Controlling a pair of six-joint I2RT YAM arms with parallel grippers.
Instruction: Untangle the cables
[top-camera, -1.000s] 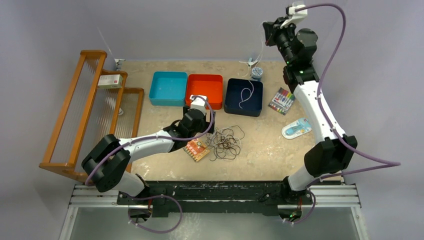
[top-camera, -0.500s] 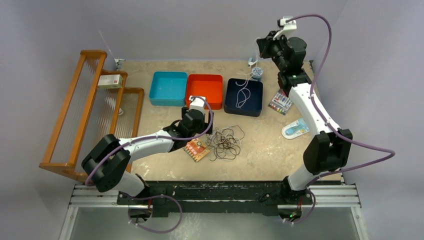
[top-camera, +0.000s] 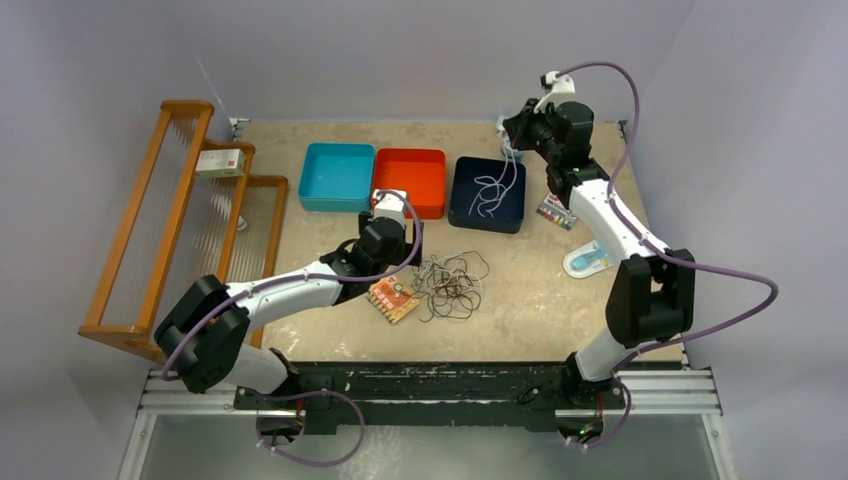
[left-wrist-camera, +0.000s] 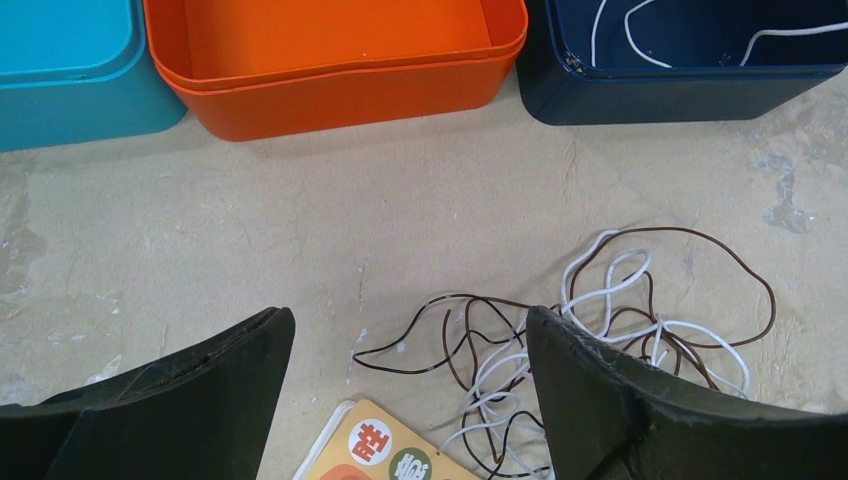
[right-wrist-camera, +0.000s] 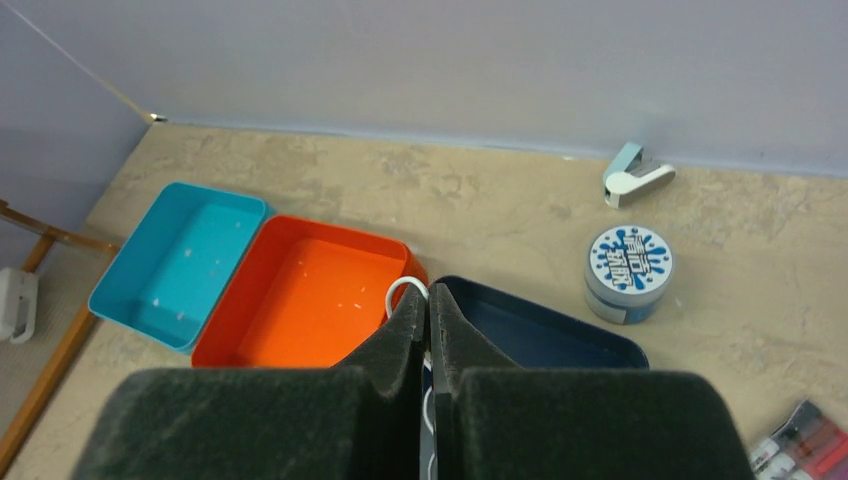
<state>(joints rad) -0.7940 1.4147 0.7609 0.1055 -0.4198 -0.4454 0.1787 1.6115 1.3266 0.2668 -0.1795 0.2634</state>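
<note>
I have the right gripper (right-wrist-camera: 428, 300) clenched on a white cable (right-wrist-camera: 405, 280), which trails into the navy bin (top-camera: 462, 195). My left gripper (left-wrist-camera: 408, 322) gapes wide over the edge of the tangle of cables (top-camera: 448, 288) (dark and white, mid-table).

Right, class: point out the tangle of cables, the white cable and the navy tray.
tangle of cables (top-camera: 450, 288), top view, middle of the heap.
white cable (right-wrist-camera: 405, 280), right wrist view, top of its small loop.
navy tray (left-wrist-camera: 680, 95), left wrist view, its near wall.
</note>
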